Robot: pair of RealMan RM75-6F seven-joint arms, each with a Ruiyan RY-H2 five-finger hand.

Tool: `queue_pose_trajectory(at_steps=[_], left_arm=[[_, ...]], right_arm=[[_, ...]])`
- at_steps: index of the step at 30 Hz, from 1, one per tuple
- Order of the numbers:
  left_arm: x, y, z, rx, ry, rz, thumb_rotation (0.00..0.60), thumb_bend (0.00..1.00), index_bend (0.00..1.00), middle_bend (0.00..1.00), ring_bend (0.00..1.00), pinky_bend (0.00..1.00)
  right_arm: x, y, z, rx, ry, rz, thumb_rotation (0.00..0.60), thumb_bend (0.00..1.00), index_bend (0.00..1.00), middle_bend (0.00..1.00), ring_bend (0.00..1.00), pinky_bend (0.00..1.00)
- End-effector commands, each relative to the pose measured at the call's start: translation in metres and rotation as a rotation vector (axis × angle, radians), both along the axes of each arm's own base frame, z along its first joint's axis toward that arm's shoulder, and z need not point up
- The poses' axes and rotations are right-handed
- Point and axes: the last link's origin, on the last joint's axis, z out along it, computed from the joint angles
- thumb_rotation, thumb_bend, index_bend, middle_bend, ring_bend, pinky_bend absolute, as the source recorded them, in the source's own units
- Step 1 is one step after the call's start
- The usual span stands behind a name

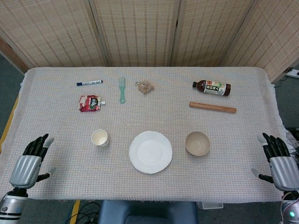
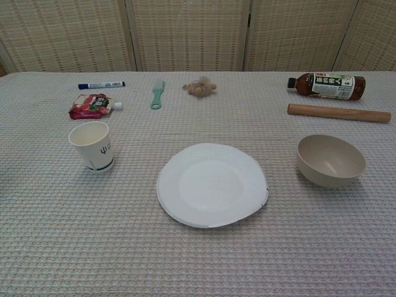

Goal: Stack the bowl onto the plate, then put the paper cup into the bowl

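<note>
Beige round bowl (image 1: 197,143): just right of the white paper plate (image 1: 150,151), upright, untouched; white paper cup (image 1: 100,138) left of the plate. We judge stacking not begun; next, right hand (image 1: 279,161) reaches for the bowl. Both it and left hand (image 1: 30,162) released, empty. Woven tablecloth (image 1: 60,182); bamboo screens (image 1: 140,28) behind.

A white round plate (image 2: 212,184) at centre, a beige bowl (image 2: 331,160) right, a white paper cup (image 2: 92,145) with dark blue marks left, on grey-pink woven cloth (image 2: 198,260).
</note>
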Motion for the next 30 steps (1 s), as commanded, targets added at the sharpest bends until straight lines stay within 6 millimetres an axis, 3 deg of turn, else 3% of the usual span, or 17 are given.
queue_pose_trajectory(at_steps=[1,11,20,25,30], left_arm=[[-0.001,0.001,-0.003,-0.009,-0.001,0.016,0.600,0.26,0.00,0.00,0.00,0.15],[-0.006,-0.002,0.002,-0.016,0.008,0.024,0.600,0.26,0.00,0.00,0.00,0.15],[-0.004,0.004,0.010,0.001,0.000,0.040,0.600,0.26,0.00,0.00,0.00,0.15],[-0.006,0.006,0.011,0.009,-0.004,0.049,0.600,0.26,0.00,0.00,0.00,0.15],[-0.005,0.007,0.015,0.013,-0.011,0.040,0.600,0.26,0.00,0.00,0.00,0.15]], right_arm=[[0.000,-0.001,0.000,0.005,-0.001,-0.001,0.600,0.07,0.00,0.00,0.00,0.00],[0.017,-0.006,0.004,0.067,-0.066,0.060,0.600,0.07,0.00,0.00,0.00,0.00],[0.070,-0.064,0.027,0.254,-0.061,0.119,0.600,0.04,0.00,0.00,0.00,0.00],[0.086,-0.093,0.017,0.383,-0.082,0.073,0.600,0.00,0.00,0.00,0.00,0.00],[0.086,-0.108,0.001,0.492,-0.068,0.020,0.600,0.00,0.00,0.00,0.00,0.00]])
